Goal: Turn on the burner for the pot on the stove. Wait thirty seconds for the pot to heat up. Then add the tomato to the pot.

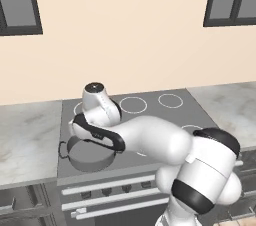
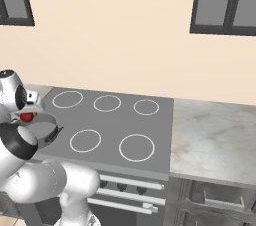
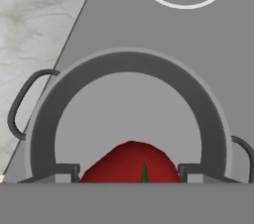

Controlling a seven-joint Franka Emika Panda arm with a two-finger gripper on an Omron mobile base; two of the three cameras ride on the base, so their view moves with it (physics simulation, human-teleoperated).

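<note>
Round red tomato between the fingers, over grey pot.

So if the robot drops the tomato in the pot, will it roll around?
Probably a little. The tomato looks round and smooth, so it may roll. The pot has a flat floor and raised wall, which should likely keep it inside.

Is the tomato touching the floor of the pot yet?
Apart. In the right base view the tomato hangs in the gripper above the pot rim.
</note>
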